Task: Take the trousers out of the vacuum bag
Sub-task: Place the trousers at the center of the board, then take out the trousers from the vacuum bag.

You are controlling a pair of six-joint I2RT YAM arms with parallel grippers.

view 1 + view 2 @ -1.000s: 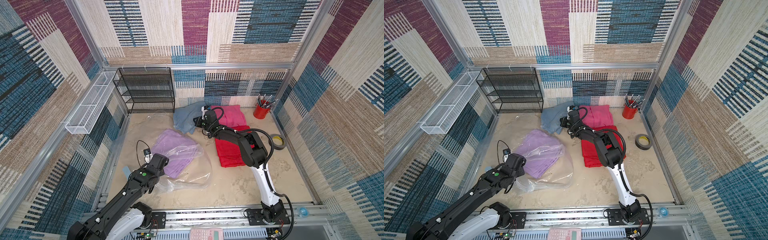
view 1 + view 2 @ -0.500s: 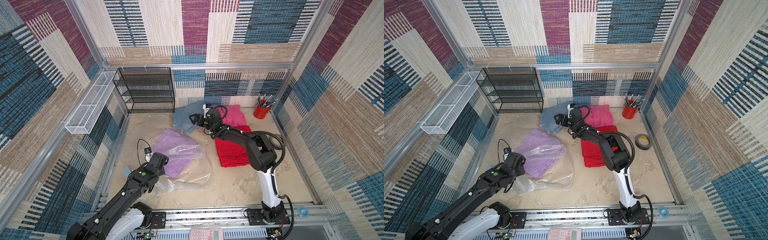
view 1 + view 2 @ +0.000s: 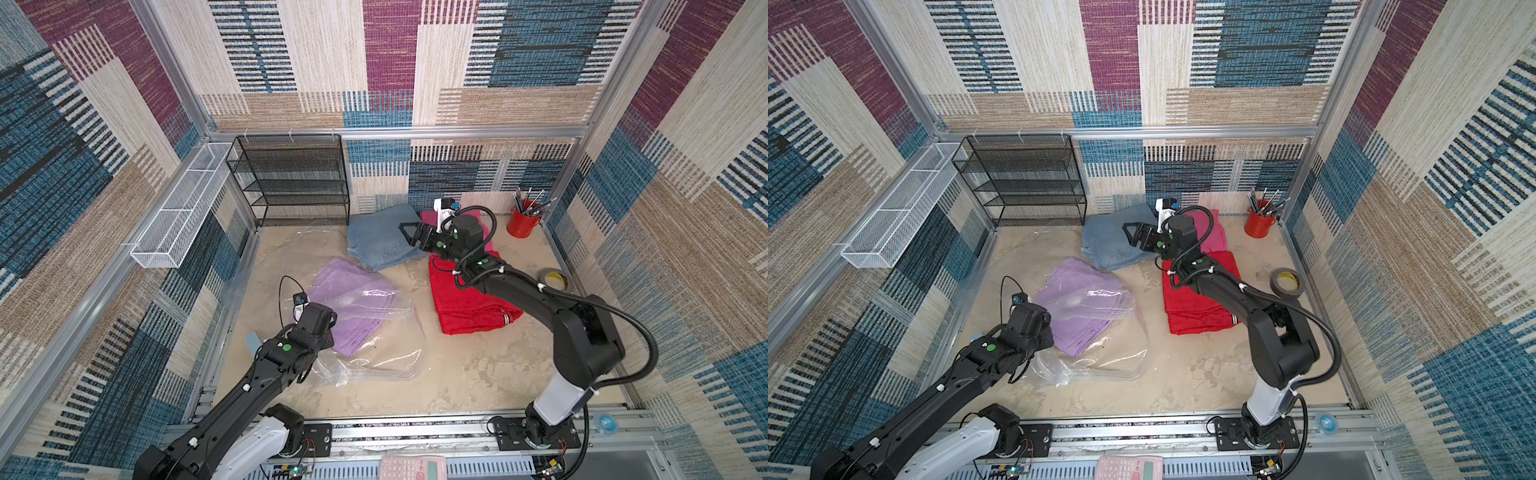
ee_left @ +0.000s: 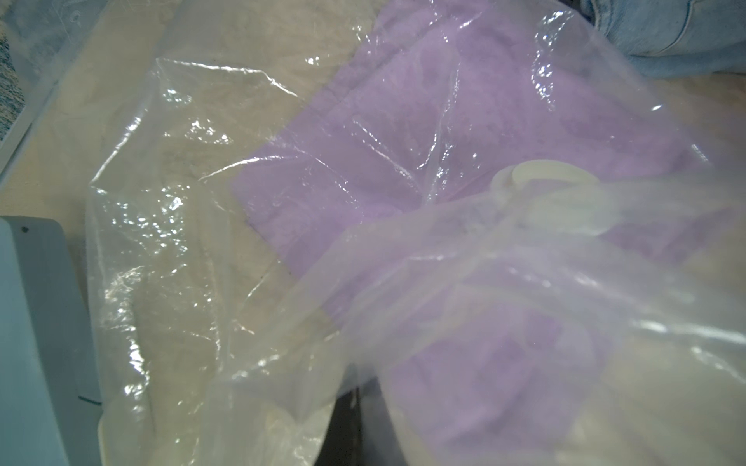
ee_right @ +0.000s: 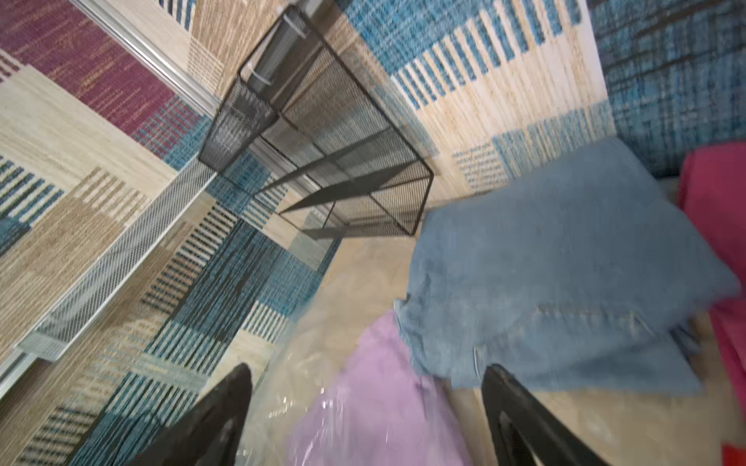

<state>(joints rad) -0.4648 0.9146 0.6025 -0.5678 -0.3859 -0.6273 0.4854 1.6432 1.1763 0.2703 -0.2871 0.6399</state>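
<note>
Left gripper (image 3: 326,332) jaws hidden in both top views, under its own wrist and the bag (image 3: 374,365). Left wrist view shows lilac trousers through partly blurred, bunched plastic up close, with the valve cap (image 4: 545,193) smeared. Near end of lilac trousers (image 3: 349,282) covered by that gripper. Pink trousers (image 3: 1216,237) mostly behind right arm (image 3: 519,291), and the far-left corner of red trousers (image 3: 461,303) too. Right wrist view blurred all over; right gripper (image 3: 409,235) fingers (image 5: 218,419) cut by its edge. Calculator (image 3: 411,467) cropped at near edge. Pens (image 3: 530,199) too small to count.
</note>
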